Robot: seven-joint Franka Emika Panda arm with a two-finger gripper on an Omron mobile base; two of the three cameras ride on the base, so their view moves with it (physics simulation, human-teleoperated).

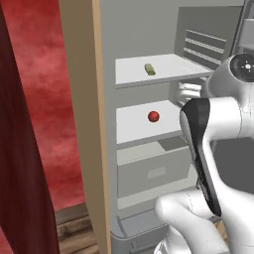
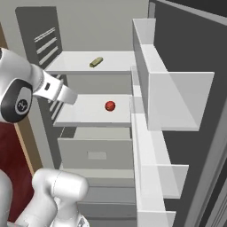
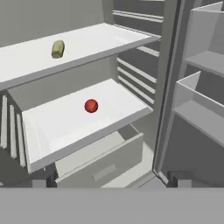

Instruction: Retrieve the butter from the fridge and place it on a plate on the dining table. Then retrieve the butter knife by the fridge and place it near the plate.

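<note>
The left base view shows a red wall (image 1: 44, 99) beside the fridge (image 1: 106, 149); the right base view shows its open door's shelves (image 2: 177, 106). The butter (image 3: 57, 49) lies on the upper shelf (image 3: 96, 41), long axis front to back, above a red ball (image 3: 91, 106). The hand (image 3: 112, 181) is spread wide, grasping nothing.

Inside the open fridge (image 2: 186, 133), the upper shelf (image 1: 163, 69) carries the butter (image 1: 150, 69), lying alone near its middle. On the shelf below (image 1: 139, 124) sits a red ball (image 1: 153, 116), just under the butter. A drawer (image 1: 154, 171) sits beneath that shelf.
</note>
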